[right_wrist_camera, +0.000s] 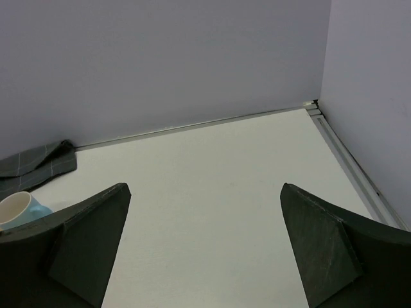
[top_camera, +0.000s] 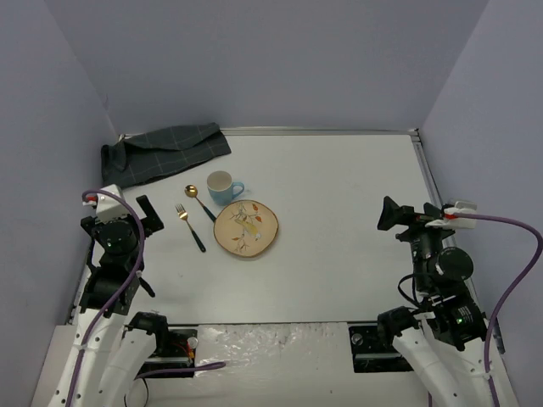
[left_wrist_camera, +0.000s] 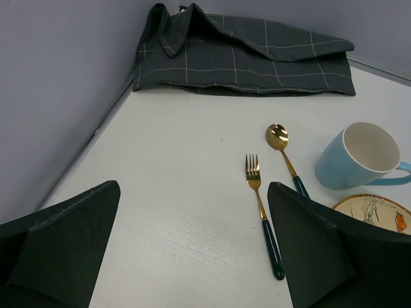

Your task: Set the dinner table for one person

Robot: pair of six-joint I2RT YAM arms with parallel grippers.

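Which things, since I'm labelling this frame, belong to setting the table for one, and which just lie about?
Job in hand: plate, fork, spoon, blue mug, dinner table; probably the checked cloth.
Lying about: crinkled sheet at the near edge.

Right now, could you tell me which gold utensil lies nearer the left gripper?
The fork: its tines mark it out, and it lies on the left gripper's side of the round-bowled spoon.
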